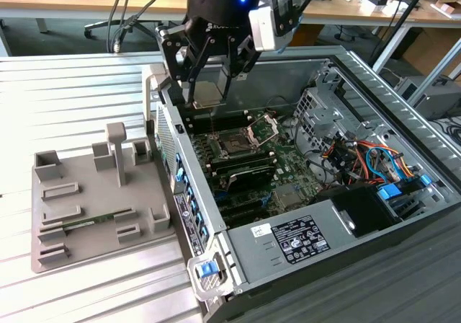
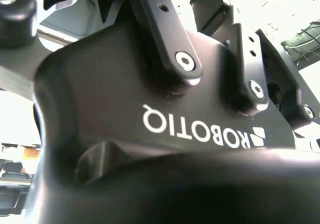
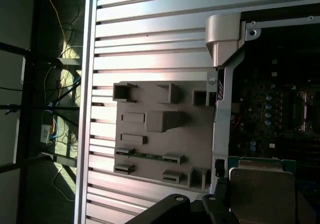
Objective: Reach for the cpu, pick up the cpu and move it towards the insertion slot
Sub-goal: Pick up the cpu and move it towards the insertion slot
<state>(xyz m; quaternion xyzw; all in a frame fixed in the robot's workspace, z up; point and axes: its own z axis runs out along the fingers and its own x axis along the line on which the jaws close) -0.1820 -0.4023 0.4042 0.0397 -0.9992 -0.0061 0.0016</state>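
- In the exterior view, the open computer case [image 1: 374, 215] lies on the ribbed metal desk [image 1: 72, 92], its board exposed. Inside it, the insertion slot [image 1: 236, 144] sits toward the far left of the board with its silver frame [image 1: 263, 127] swung up. Black cards [image 1: 245, 170] lie just nearer than the slot, and a bundle of orange and blue cables [image 1: 360, 157] lies at the case's right.
- In the same view, the gripper [image 1: 207, 96] hangs over the far left edge of the case. Its jaws pinch the cpu [image 1: 207, 94], which hangs above the case wall, up and to the left of the slot and apart from it.
- Left of the case, the grey tray [image 1: 94, 193] rests on the desk. A thin green memory stick [image 1: 90, 222] lies in one of its near holders.
- The second wrist view looks closely at the black gripper body [image 2: 150, 134] and its linkage bolts [image 2: 184, 60]; the jaws' tips cannot be made out here.
- The first wrist view looks down on the tray [image 3: 165, 129] with the memory stick [image 3: 147, 155] in its holders, the case's corner post [image 3: 223, 34], the dark board [image 3: 280, 104], and the cpu's [image 3: 262, 191] pale metal face close to the camera.
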